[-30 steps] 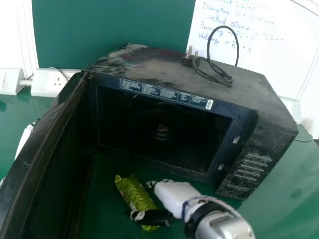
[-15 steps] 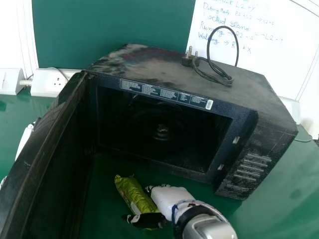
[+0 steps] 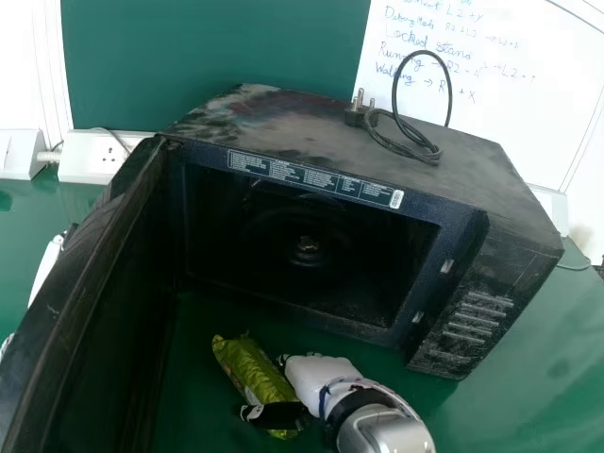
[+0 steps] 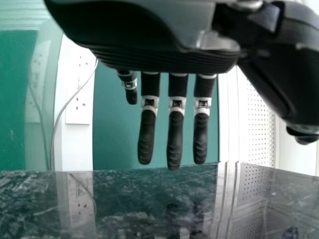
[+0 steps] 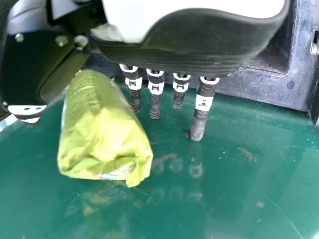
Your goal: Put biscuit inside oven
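Note:
The green biscuit packet (image 3: pixel 253 377) lies on the table before the open oven (image 3: pixel 311 250). My right hand (image 3: pixel 316 379) is at the packet's right side in the head view, its thumb across the packet's near end. In the right wrist view the packet (image 5: pixel 102 132) sits between the thumb and the straight fingers of my right hand (image 5: pixel 199 117), not gripped. My left hand (image 3: pixel 47 267) is beyond the oven door at the far left; in the left wrist view the left hand (image 4: pixel 174 132) has straight fingers.
The oven door (image 3: pixel 90 293) stands swung out on the left, beside the packet. A power cable with its plug (image 3: pixel 357 111) rests on the oven's top. White sockets (image 3: pixel 94 157) line the wall behind the green table (image 3: pixel 514 396).
My right hand has moved left and the thumb now lies across the packet's near end. The packet has shifted slightly left. The left hand looks unmoved.

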`<state>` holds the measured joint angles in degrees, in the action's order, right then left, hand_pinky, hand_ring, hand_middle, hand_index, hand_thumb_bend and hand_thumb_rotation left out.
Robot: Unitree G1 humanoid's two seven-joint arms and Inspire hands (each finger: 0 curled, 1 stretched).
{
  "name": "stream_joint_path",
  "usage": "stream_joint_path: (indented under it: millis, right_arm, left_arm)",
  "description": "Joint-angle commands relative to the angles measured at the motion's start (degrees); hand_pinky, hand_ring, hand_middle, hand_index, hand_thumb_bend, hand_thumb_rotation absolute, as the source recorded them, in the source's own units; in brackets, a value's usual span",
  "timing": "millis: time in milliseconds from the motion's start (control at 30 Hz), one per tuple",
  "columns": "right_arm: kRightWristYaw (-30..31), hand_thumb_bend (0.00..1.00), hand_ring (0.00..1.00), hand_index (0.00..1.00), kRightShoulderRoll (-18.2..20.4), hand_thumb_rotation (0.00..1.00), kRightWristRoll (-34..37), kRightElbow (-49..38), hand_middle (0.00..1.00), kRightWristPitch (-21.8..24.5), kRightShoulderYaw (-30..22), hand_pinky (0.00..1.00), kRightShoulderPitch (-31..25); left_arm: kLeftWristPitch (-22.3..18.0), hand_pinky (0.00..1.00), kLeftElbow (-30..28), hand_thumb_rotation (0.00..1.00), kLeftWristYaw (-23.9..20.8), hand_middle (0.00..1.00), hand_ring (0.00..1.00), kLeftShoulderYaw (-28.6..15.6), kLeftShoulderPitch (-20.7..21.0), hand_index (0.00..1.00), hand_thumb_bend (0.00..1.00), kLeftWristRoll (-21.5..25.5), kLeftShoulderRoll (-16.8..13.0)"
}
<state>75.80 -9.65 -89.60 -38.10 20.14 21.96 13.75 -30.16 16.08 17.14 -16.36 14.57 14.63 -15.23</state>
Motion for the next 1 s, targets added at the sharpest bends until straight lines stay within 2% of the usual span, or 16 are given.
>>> stream_joint_path:
  millis: [0, 233, 533, 700, 767, 833, 967]
  right_arm:
    - [0.22, 0.91, 0.89, 0.95, 0.42, 0.64, -0.29, 1.0, 0.93, -1.08, -1.14, 0.76, -1.43]
    - [-2.18, 0.9, 0.87, 0.95, 1.84, 0.63, -1.59, 2.32, 0.93, -3.36, -1.82, 0.74, -2.65]
    - [-4.39, 0.9, 0.87, 0.95, 5.95, 0.6, -7.78, 5.22, 0.93, -4.39, -0.44, 0.75, -4.48]
    - [-5.74, 0.91, 0.88, 0.94, 8.34, 0.57, -12.49, 6.65, 0.93, -5.0, 1.1, 0.76, -6.15]
    - [-6.64, 0.91, 0.88, 0.94, 8.69, 0.57, -14.43, 7.36, 0.92, -5.74, 2.16, 0.77, -6.86]
    - [-8.13, 0.93, 0.84, 0.92, 8.19, 0.58, -16.03, 8.03, 0.88, -7.14, 3.33, 0.72, -7.49]
    - [-10.51, 0.93, 0.85, 0.91, 9.25, 0.55, -17.88, 9.81, 0.9, -7.41, 4.23, 0.74, -8.93]
  left_arm:
    - [-0.48, 0.32, -0.58, 0.08, 0.37, 0.43, 0.38, 0.01, -0.72, 0.48, 0.51, 0.23, -0.09]
    - [0.75, 0.32, -1.89, 0.07, 0.26, 0.42, 0.37, 0.03, -1.04, 0.48, 0.51, 0.6, 0.03]
    - [0.88, 0.32, -1.78, 0.08, 0.33, 0.43, 0.37, -0.11, -0.9, 0.48, 0.52, 0.8, 0.18]
    - [0.86, 0.32, -2.44, 0.08, -0.06, 0.42, 0.37, 0.06, -1.08, 0.48, 0.51, 0.28, 0.28]
    - [0.91, 0.32, -2.47, 0.07, -0.04, 0.42, 0.37, 0.05, -1.01, 0.48, 0.51, 0.42, 0.36]
    - [0.61, 0.32, -2.33, 0.08, -0.41, 0.42, 0.37, 0.06, -0.99, 0.48, 0.52, -0.2, 0.35]
    - [0.52, 0.33, -2.46, 0.08, -0.53, 0.42, 0.37, 0.21, -1.04, 0.48, 0.52, -0.31, 0.37]
